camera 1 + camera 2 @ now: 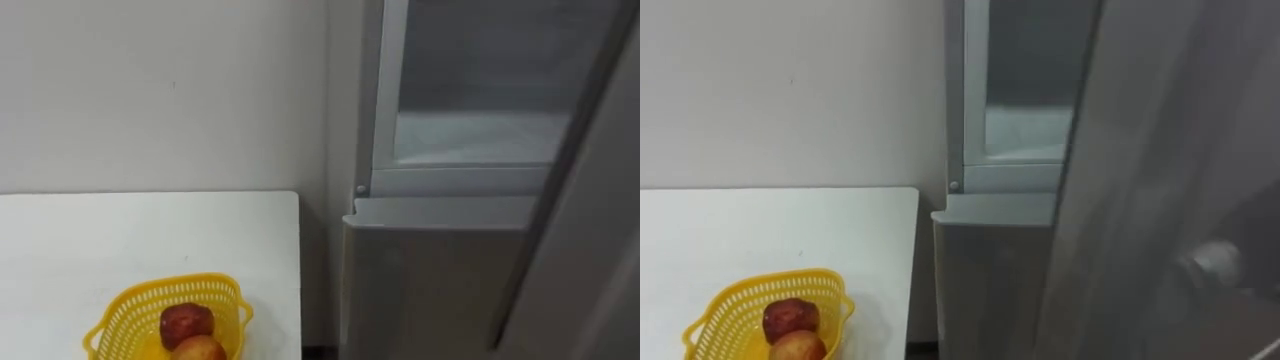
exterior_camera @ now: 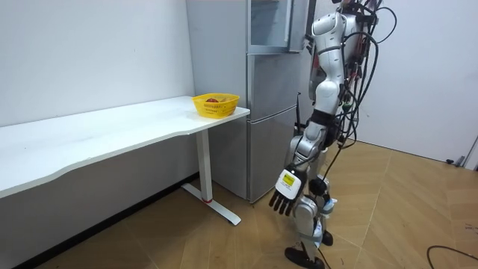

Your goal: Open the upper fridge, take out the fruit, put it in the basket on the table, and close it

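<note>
So I've got the robot parked right in front of the upper fridge [image 1: 480, 110], and its door [image 1: 590, 230] hangs open across the right of the head view. That makes sense, since nothing comes out until the compartment is reachable. Inside I see a pale frosty shelf [image 1: 470, 140], but I honestly can't make out any item on it from this angle. The left robot hand [image 2: 286, 196] dangles low beside the leg with its fingers loose and holds nothing, so my guess is the reach hasn't started. The yellow basket [image 1: 125, 310] sits at the counter's [image 1: 150, 240] fridge-side edge with two reddish apples [image 1: 186, 322] in it. It's probably parked there as a handy drop-off spot.
</note>
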Controlling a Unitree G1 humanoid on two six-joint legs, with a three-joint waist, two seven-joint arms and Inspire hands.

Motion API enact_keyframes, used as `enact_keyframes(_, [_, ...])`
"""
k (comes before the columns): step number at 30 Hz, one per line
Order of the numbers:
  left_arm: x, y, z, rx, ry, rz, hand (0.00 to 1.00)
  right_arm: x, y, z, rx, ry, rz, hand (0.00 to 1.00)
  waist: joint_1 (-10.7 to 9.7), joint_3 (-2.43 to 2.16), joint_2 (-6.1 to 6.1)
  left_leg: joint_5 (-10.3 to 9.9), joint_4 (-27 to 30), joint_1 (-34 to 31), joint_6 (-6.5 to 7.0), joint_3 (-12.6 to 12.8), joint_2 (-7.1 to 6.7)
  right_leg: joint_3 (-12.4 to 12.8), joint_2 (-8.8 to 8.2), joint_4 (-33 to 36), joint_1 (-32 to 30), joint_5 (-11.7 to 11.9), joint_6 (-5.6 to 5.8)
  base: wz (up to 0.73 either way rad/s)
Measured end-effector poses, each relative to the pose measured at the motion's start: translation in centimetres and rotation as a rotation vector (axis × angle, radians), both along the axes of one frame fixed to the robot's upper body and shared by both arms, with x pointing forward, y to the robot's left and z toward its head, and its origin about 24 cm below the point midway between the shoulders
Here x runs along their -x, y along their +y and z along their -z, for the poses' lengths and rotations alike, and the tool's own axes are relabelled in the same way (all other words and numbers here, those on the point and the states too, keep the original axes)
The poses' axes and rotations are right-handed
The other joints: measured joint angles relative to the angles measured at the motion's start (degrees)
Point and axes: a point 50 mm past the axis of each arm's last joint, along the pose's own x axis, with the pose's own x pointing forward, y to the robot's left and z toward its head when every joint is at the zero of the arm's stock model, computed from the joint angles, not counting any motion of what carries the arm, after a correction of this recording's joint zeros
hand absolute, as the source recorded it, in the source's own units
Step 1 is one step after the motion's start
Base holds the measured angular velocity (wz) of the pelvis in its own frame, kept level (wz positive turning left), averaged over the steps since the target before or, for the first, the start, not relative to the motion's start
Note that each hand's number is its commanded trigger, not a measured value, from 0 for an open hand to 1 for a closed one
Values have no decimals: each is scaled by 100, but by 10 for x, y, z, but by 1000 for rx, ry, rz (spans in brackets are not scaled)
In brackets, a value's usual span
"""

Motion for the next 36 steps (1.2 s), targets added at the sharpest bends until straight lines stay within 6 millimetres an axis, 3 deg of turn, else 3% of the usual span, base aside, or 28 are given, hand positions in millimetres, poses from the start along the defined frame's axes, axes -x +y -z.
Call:
enact_keyframes(9, [1,-2,1,17,14,-2,0,-9,8,-3,41,4,-35,0,117,2,-39,0,67,-83,0,-220,-19,-170,-11,-94,98,0,0,10])
enact_keyframes(17, [3,-3,1,19,23,-6,0,-7,9,-2,51,-15,5,0,399,-4,-45,1,155,-187,-1,-337,-32,-321,-44,-74,74,-4,-8,5])
enact_keyframes(21, [8,-4,1,27,42,-11,0,-6,10,-1,58,-15,27,0,441,-6,-46,2,198,-218,-2,-422,-40,-429,-65,-68,90,-3,-10,11])
enact_keyframes(36, [20,-2,0,38,74,-59,0,-6,10,0,49,-12,30,0,595,-11,-57,6,280,-245,-8,-463,-35,-466,-82,59,44,-33,-39,1])
